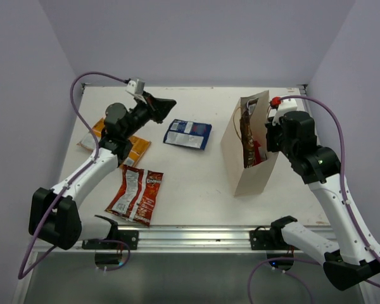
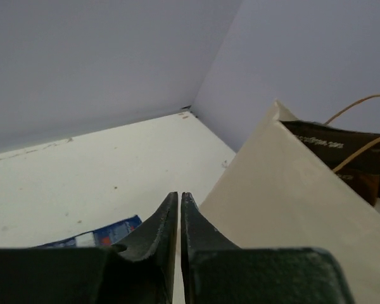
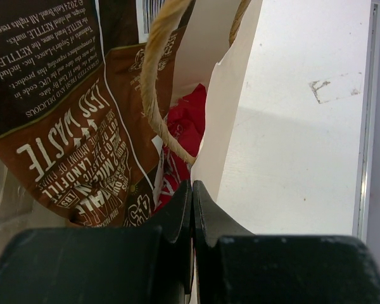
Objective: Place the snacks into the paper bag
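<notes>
The paper bag (image 1: 244, 171) stands at the right of the table, its mouth turned toward my right arm. A dark brown packet (image 3: 57, 114) and a red one (image 3: 187, 123) are inside it. My right gripper (image 3: 192, 182) is shut on the bag's rim (image 3: 225, 107). On the table lie a blue packet (image 1: 187, 134), a red-orange packet (image 1: 136, 195) and an orange packet (image 1: 136, 149) partly under my left arm. My left gripper (image 1: 170, 103) hangs above the table behind the blue packet, jaws together with nothing between them, pointing at the bag (image 2: 285, 202).
Lilac walls close the table at the back and both sides. A metal rail (image 1: 196, 237) with the arm bases runs along the near edge. The bag's rope handle (image 3: 153, 76) hangs right in front of my right fingers.
</notes>
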Action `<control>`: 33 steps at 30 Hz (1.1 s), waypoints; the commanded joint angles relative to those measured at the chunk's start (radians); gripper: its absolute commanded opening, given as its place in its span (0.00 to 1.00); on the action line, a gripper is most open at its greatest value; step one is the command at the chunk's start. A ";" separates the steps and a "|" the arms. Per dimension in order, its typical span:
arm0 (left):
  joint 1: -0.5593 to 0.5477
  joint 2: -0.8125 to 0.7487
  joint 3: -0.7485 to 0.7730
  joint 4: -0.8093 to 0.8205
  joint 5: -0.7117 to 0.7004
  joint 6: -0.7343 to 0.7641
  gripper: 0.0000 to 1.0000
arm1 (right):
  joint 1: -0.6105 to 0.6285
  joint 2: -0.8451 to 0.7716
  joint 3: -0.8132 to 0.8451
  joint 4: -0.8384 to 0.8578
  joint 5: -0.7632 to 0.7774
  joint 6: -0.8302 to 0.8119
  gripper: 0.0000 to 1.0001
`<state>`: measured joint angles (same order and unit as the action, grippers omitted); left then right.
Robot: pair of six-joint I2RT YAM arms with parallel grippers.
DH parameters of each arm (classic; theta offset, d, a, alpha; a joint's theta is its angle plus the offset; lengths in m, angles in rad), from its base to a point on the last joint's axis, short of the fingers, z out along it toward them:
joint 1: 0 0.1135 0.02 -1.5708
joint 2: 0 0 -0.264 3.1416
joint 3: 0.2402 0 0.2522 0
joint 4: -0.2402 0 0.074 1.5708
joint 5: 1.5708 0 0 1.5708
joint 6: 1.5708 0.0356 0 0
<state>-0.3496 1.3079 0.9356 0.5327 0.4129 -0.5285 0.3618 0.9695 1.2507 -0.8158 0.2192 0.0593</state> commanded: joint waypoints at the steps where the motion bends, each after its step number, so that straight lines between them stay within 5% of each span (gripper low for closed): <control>1: -0.006 0.034 0.014 -0.194 -0.115 0.116 0.18 | 0.008 0.000 0.001 0.004 0.008 -0.010 0.00; 2: -0.009 0.054 -0.012 -0.192 -0.120 0.116 0.40 | 0.008 0.000 -0.002 0.006 0.006 -0.010 0.00; 3: -0.015 0.063 -0.020 -0.191 -0.137 0.123 0.49 | 0.006 0.000 -0.002 0.007 0.005 -0.010 0.00; 5: -0.058 0.108 -0.020 -0.203 -0.187 0.159 0.63 | 0.008 0.005 0.001 0.006 0.002 -0.010 0.00; 8: -0.089 0.238 0.011 -0.226 -0.238 0.162 0.70 | 0.008 0.006 0.003 0.003 -0.003 -0.009 0.02; 9: -0.089 0.276 0.025 -0.238 -0.258 0.160 0.87 | 0.006 0.005 0.001 0.003 -0.003 -0.010 0.02; 12: -0.089 0.404 0.086 -0.284 -0.340 0.157 0.89 | 0.006 -0.002 -0.002 0.001 0.003 -0.010 0.03; 13: -0.089 0.457 0.135 -0.309 -0.368 0.160 1.00 | 0.008 -0.003 -0.002 0.001 0.002 -0.010 0.04; 19: -0.089 0.620 0.253 -0.385 -0.454 0.202 1.00 | 0.006 0.005 -0.004 0.004 0.002 -0.012 0.04; 33: -0.088 0.723 0.301 -0.408 -0.550 0.223 1.00 | 0.009 0.006 -0.008 0.006 0.005 -0.012 0.04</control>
<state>-0.4416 1.9877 1.1748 0.1406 -0.1066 -0.3298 0.3656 0.9695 1.2411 -0.8154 0.2192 0.0589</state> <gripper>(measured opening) 0.997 0.040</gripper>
